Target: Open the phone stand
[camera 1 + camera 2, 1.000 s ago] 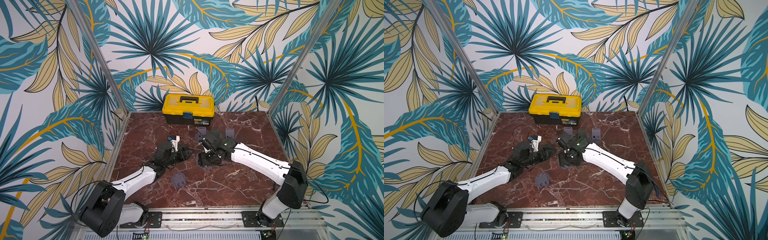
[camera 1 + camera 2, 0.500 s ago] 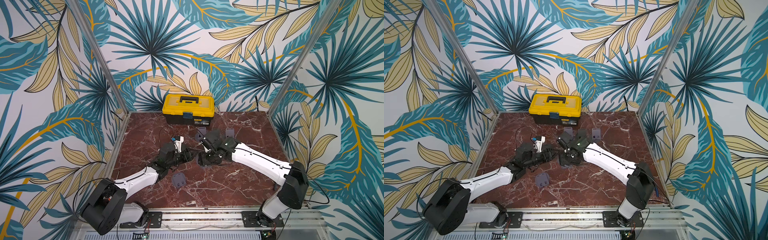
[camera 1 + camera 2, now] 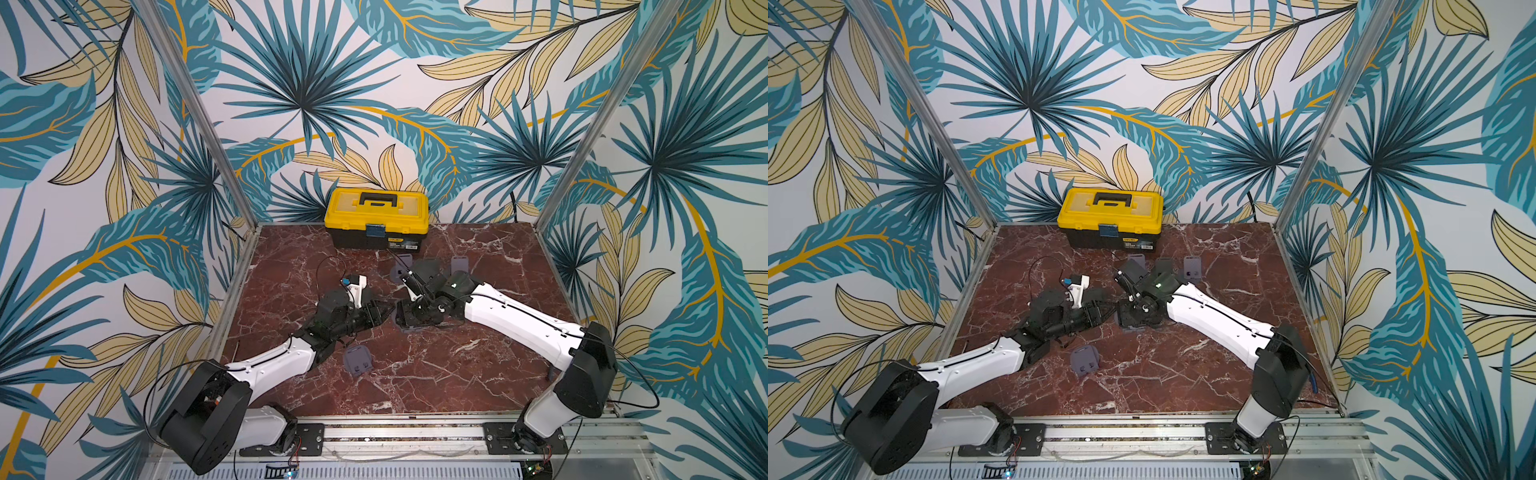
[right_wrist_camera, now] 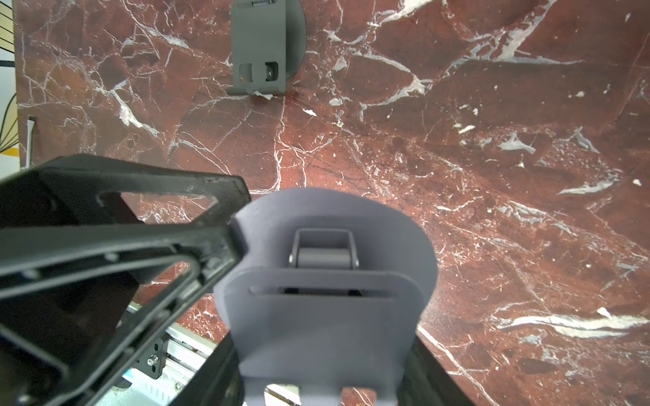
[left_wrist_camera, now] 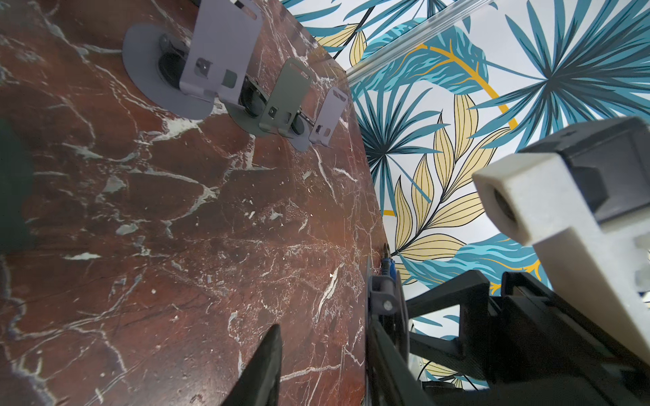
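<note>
Quantities recorded as counted | phone stands (image 3: 357, 360): 6 | toolbox (image 3: 376, 212): 1 | robot arms (image 3: 519, 320): 2 | marble table (image 3: 457, 374): 1

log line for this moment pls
right gripper: shut on phone stand | left gripper: open, fingers at its base edge

Leaf-print wallpaper (image 3: 374, 83) on three walls; red marble tabletop (image 3: 436, 374); aluminium corner posts (image 3: 196, 112); even light.
</note>
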